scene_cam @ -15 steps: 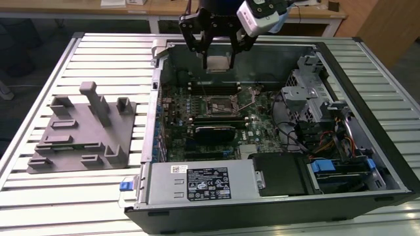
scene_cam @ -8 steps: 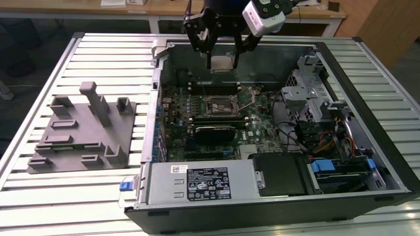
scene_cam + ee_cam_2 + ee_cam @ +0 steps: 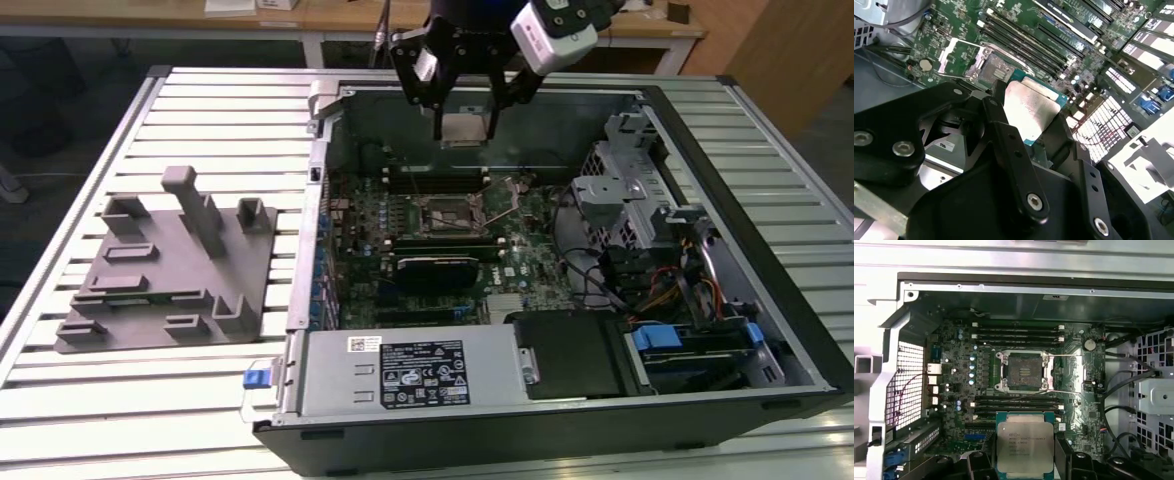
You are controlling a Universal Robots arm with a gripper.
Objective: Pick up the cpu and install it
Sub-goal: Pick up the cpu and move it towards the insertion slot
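My gripper (image 3: 466,131) hangs over the far part of the open computer case (image 3: 801,330), shut on the cpu (image 3: 466,129), a small flat square chip with a silvery-beige top. The cpu (image 3: 1024,445) also shows between the black fingers (image 3: 1066,465) in the first wrist view, and in the second wrist view the cpu (image 3: 1030,111) is pinched by its edges. The socket (image 3: 447,211) lies open on the motherboard, nearer than the held chip and below it. In both wrist views the socket (image 3: 1022,371) (image 3: 995,70) stands bare with its metal frame around it.
A grey plastic tray (image 3: 167,270) with upright posts rests on the slatted table at the exterior view's left. Inside the case are memory slots (image 3: 1019,332), a drive cage (image 3: 641,190), cables (image 3: 667,290) and a power supply (image 3: 400,370). A wooden desk (image 3: 334,15) stands behind.
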